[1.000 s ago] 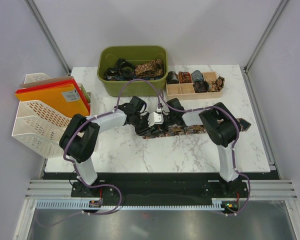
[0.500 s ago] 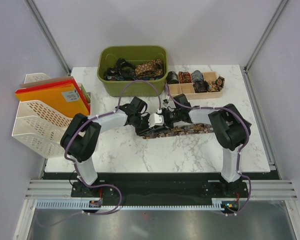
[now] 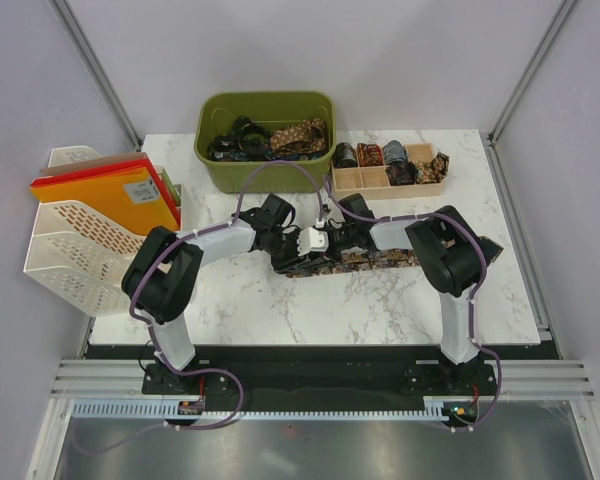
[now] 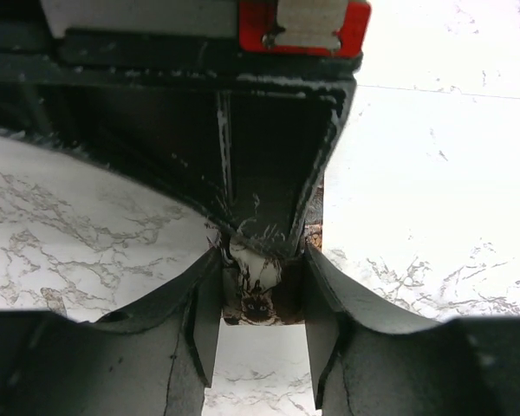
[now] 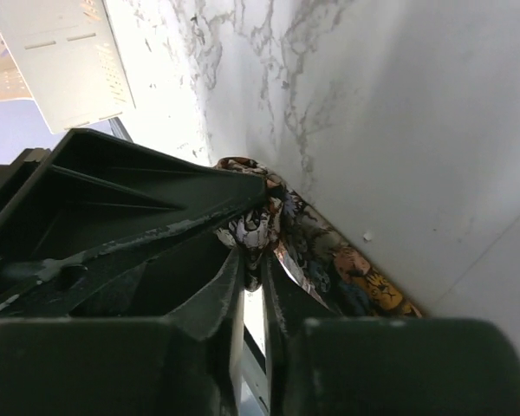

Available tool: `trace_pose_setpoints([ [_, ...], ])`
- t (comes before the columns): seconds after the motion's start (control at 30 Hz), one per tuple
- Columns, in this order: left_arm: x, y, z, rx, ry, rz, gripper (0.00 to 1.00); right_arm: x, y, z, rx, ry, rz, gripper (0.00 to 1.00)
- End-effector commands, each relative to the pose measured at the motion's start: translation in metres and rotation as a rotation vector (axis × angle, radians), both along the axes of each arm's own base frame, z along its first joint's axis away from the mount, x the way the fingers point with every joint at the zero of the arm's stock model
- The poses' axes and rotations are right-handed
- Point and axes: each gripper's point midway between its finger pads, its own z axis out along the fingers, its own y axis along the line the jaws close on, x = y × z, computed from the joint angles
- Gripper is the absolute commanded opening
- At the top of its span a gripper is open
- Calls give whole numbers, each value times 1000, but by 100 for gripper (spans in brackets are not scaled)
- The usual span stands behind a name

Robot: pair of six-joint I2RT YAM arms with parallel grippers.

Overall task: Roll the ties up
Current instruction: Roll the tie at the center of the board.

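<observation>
The left gripper [image 4: 262,277] is opening to let go of the tie [image 3: 365,260]. In its wrist view a small rolled or folded end of the tie fills the gap between the two fingers [image 4: 204,321], with cloth touching both inner faces. That end shows a dark ground with cream and brown-gold paisley figures.

Straight ahead of it, the right gripper [image 5: 253,260] meets it tip to tip. Its fingers [image 5: 230,295] are drawn almost together, pinching a bunched fold of the same tie at their tips. A dark finger of the left gripper lies against that bunch from the side. From the pinch, the flat strip runs away toward the right gripper's own arm, lying print-up on the table [image 3: 280,310]. It is dark with orange, gold and bluish paisley.

From above, the two grippers touch over the left end of the tie at mid-table. The rest of the tie lies in a straight narrow band to the right, passing under the right arm. Whether the dark point showing beyond that arm is its far end cannot be told.

Beyond the grippers stands a green bin [image 3: 270,175] holding loose ties [image 3: 300,135], some dark and one in brown-gold paisley. Just right of the bin is a wooden tray [image 3: 375,180] with rolled ties [image 3: 370,155] in its far compartments. Well off to the left gripper's left, a white rack [image 3: 75,240] holds orange folders [image 3: 110,190].
</observation>
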Motion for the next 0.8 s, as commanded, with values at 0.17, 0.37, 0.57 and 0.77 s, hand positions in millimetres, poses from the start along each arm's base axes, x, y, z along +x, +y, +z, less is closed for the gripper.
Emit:
trace_pose_setpoints([
  [0.17, -11, 29, -17, 89, 53, 27, 54, 5, -18, -27, -86, -12, -25, 0],
  [0.37, 9, 27, 40, -72, 74, 197, 64, 3, -29, -40, -146, 6, -57, 0],
  [0.57, 6, 36, 66, -199, 264, 474, 70, 7, -26, -54, -143, 49, -107, 0],
  [0.77, -6, 36, 78, -341, 423, 607, 84, 15, -16, -59, -113, 54, -143, 0],
])
